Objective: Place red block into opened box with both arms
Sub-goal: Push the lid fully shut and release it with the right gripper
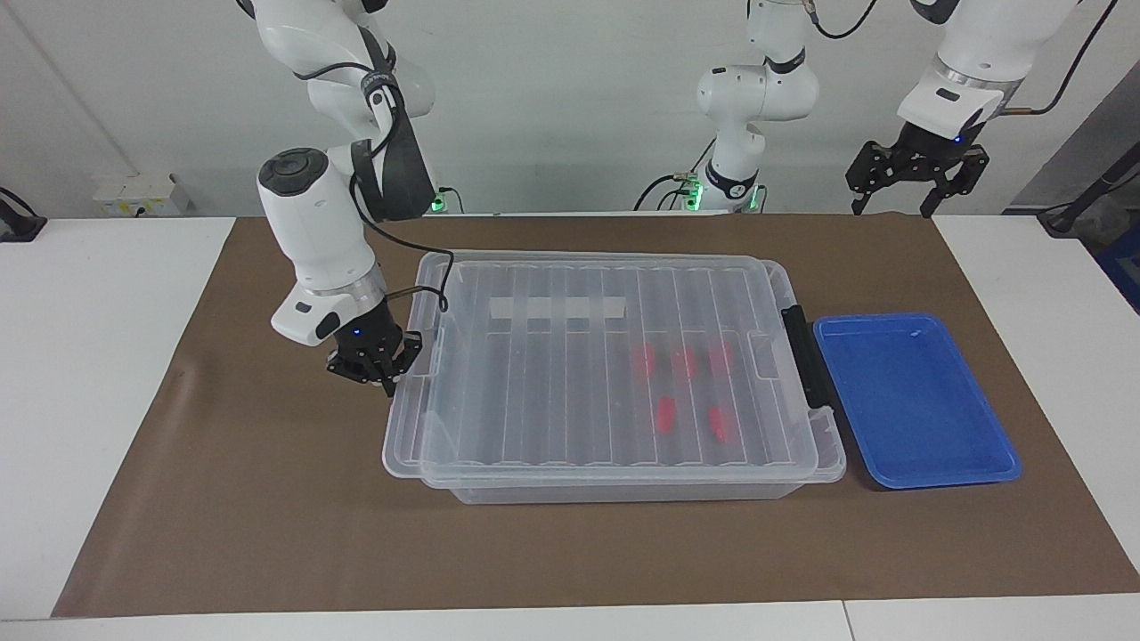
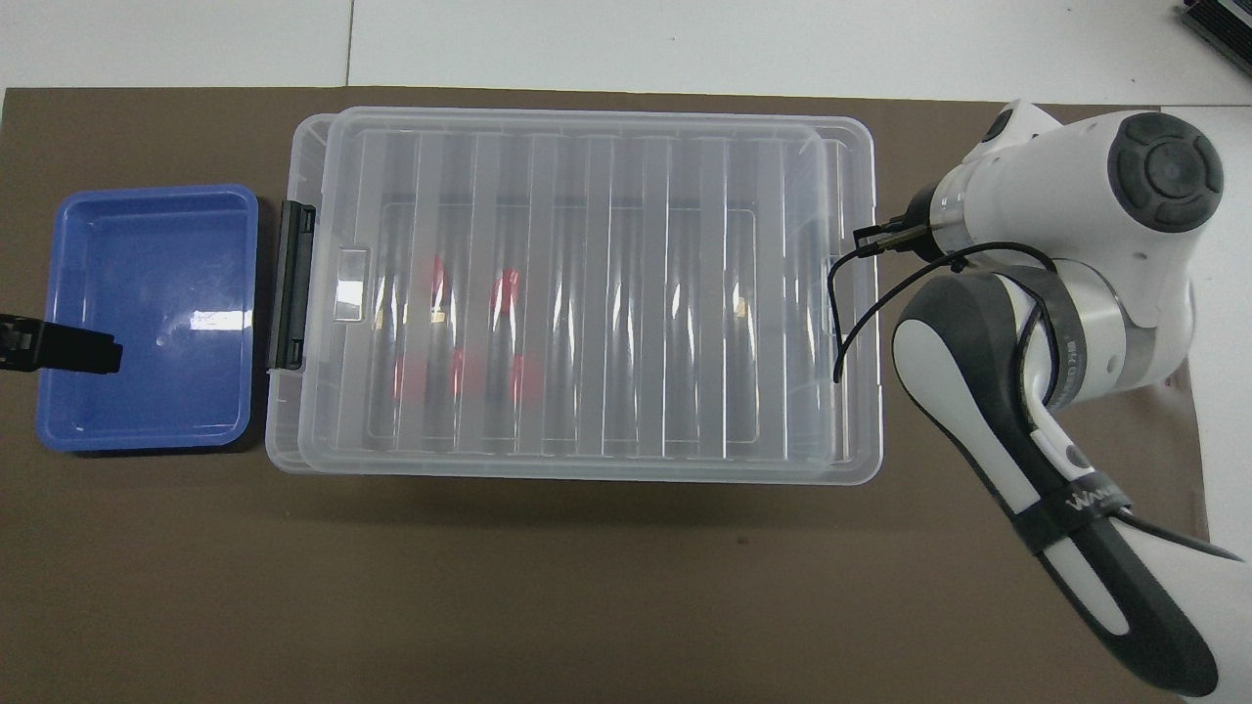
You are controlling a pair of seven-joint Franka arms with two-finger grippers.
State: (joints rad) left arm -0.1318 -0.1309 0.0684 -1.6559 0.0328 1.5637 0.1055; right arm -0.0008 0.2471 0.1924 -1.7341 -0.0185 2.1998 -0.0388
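Observation:
The box [image 1: 623, 490] is a large clear bin in the middle of the brown mat. Its ribbed clear lid [image 1: 570, 392] lies flat on top and covers nearly all of it. Several red blocks [image 1: 643, 361] [image 2: 506, 289] show through the lid, inside the box toward the black latch [image 1: 806, 356]. My right gripper [image 1: 378, 369] is shut and low, its fingertips against the lid's end at the right arm's end of the box. My left gripper [image 1: 908, 198] hangs open and empty, high over the left arm's end of the table; the overhead view shows it [image 2: 59, 349] over the blue tray.
A shallow blue tray [image 1: 917, 445] with nothing in it lies on the mat beside the box's latch end. The brown mat [image 1: 570, 552] stretches bare on the side farther from the robots. The right arm's wrist and cable hang just off the box's end.

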